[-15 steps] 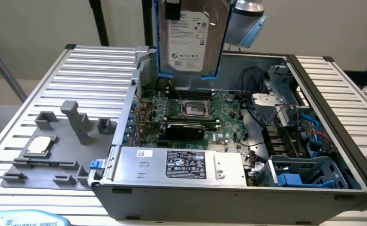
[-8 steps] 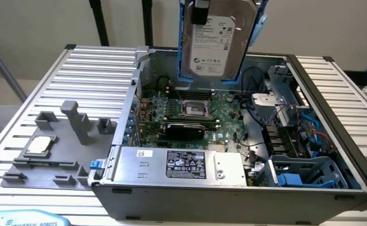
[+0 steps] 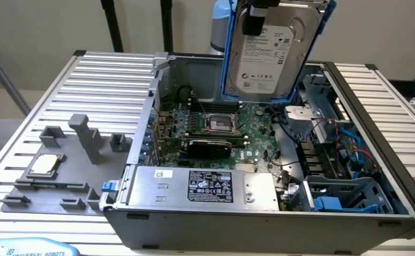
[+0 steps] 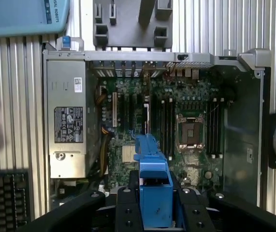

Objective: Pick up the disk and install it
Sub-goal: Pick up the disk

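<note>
Disk (image 3: 268, 50) hangs from our tool (image 4: 155, 195), pinched by its blue carrier, long axis roughly upright, above the open computer case (image 3: 264, 213); we see it over the case's motherboard (image 3: 253, 120), not touching it.

Silver disk (image 3: 270, 53), blue frame (image 3: 229, 64)

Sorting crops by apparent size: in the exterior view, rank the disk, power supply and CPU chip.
1-2. disk and power supply: look about alike; the disk hangs raised, perhaps nearer the camera, so no ranking.
3. CPU chip: clearly smallest.
</note>
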